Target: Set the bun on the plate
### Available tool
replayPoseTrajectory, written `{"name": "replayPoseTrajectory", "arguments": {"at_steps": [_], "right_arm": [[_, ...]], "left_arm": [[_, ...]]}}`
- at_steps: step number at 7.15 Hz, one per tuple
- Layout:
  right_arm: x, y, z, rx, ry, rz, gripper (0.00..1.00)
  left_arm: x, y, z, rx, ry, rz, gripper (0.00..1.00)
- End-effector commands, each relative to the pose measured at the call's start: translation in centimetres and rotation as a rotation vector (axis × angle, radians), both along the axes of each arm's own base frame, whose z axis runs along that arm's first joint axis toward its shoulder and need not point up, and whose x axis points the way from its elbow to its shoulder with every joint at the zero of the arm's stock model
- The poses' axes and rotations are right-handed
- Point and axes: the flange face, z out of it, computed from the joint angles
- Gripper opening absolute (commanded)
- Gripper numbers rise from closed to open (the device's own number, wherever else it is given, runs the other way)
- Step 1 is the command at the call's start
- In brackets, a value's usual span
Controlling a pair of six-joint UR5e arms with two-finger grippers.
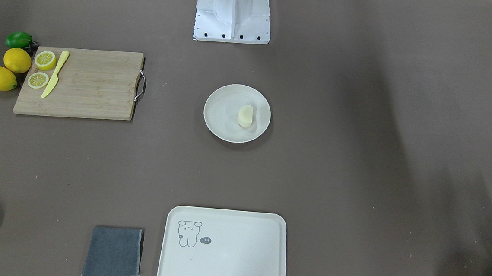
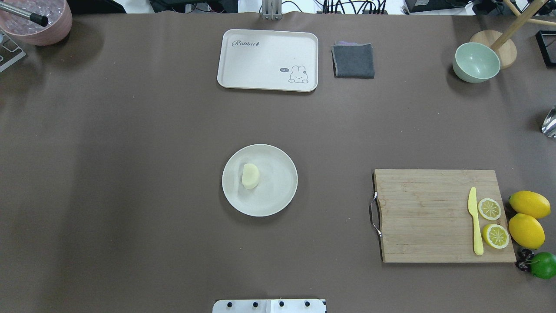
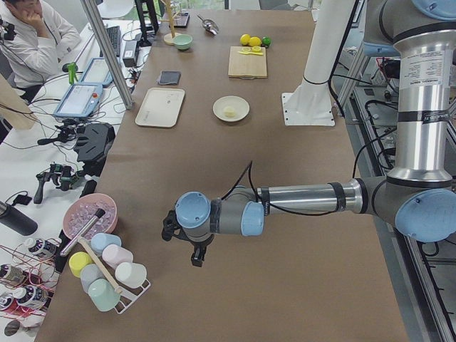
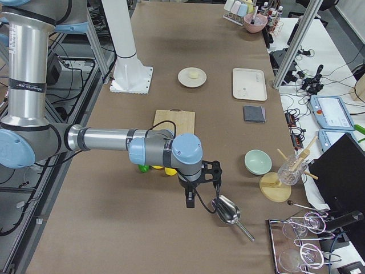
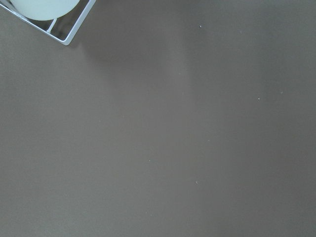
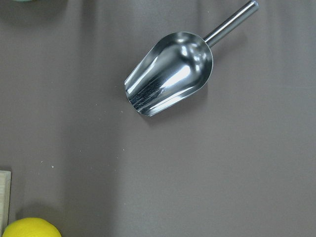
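Cream bun (image 2: 250, 176) on plate (image 2: 278, 191), side views show arms (image 3: 299, 199)

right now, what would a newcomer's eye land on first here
The pale bun lying on the round plate at the table's centre draws the eye first. Next come the bright yellow lemons beside the cutting board on the robot's right, and the shiny metal scoop in the right wrist view.

— Where was the bun (image 2: 250, 176)?
— On the plate (image 2: 278, 191), left of the plate's centre. It seemed to lie on its side, though that was hard to judge.
— And around the plate?
— The tray (image 2: 267, 60) lay beyond it, and the cutting board (image 2: 434, 215) was well to its right.
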Motion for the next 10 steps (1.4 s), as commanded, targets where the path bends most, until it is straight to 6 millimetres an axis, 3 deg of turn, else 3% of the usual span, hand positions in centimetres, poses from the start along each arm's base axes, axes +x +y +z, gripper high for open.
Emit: {"name": "replayPoseTrajectory", "arguments": {"at_steps": [1,6,7,10], "right_arm": [[0.0,0.1,-0.5,0.009,0.005,-0.001,1.00],[-0.1,0.7,-0.1,-0.001,0.004,-0.002,1.00],[-0.2,0.7,0.1,-0.004,0.005,-0.005,1.00],[-0.3,1.4,0.1,-0.008,0.003,-0.004,1.00]], "left_arm": [[-0.1,0.1,0.0,-0.001,0.000,-0.002,0.98],[-0.1,1.1,1.0,-0.021,-0.001,-0.003,0.98],[-0.2,1.2,0.4,-0.012,-0.001,-0.007,0.98],[-0.1,0.6,-3.7,-0.082,-0.009,-0.027,0.98]]}}
